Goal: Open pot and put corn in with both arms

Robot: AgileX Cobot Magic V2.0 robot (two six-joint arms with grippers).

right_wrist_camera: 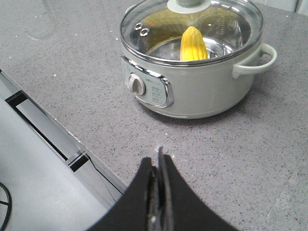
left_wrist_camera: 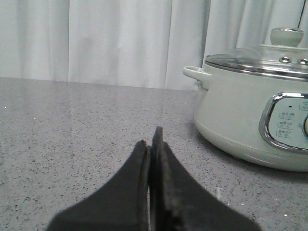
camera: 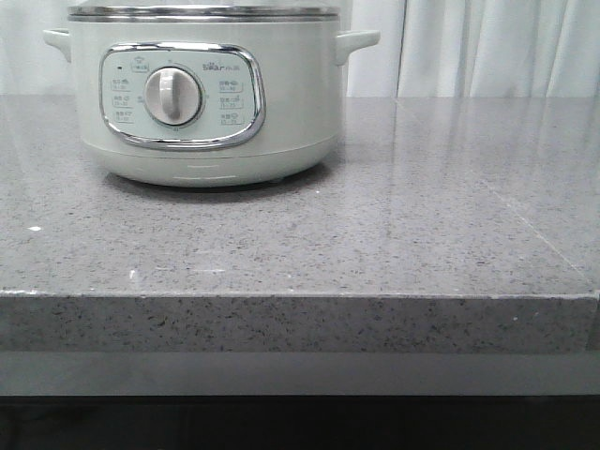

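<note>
The pale grey-green pot stands at the back left of the grey counter, its glass lid on it. Through the lid the yellow corn shows, lying inside the pot. The pot also fills the side of the left wrist view, lid knob on top. My left gripper is shut with nothing in it, low over the counter beside the pot. My right gripper is shut and empty, above the counter's front edge, well short of the pot. Neither gripper shows in the front view.
The speckled grey counter runs wide to the right of the pot. White curtains hang behind it. The counter's front edge drops to a pale surface with black cables.
</note>
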